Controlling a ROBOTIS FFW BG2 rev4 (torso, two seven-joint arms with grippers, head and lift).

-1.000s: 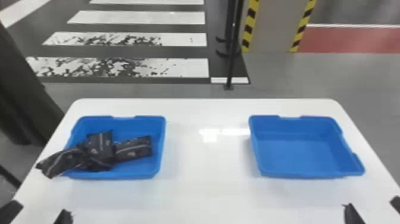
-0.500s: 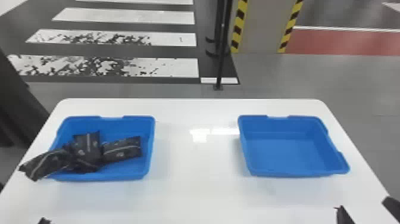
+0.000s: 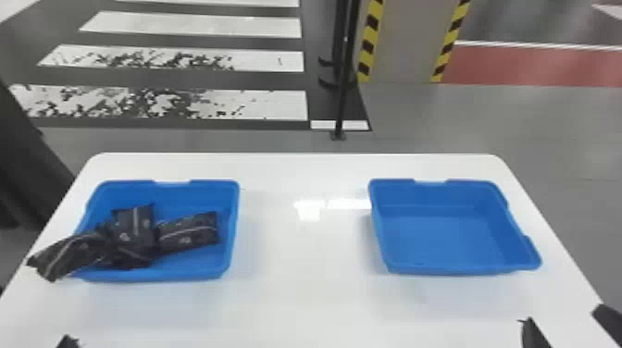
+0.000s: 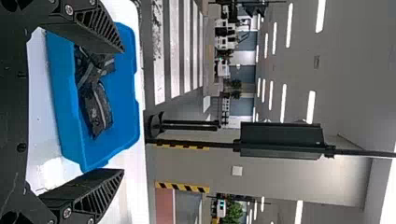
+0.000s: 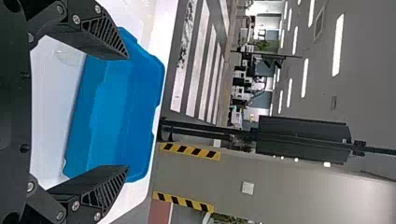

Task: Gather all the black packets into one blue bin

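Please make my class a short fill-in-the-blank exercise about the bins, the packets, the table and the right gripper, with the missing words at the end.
The black packets lie in the bin on the robot's ____ side.
The other bin matches it in colour: both are ____.
The top of the table under the bins is the colour ____.
The right gripper has its fingers ____ (open or shut).

Missing words: left; blue; white; open.

Packets [image 3: 134,229] in left bin [image 3: 157,274] of 2
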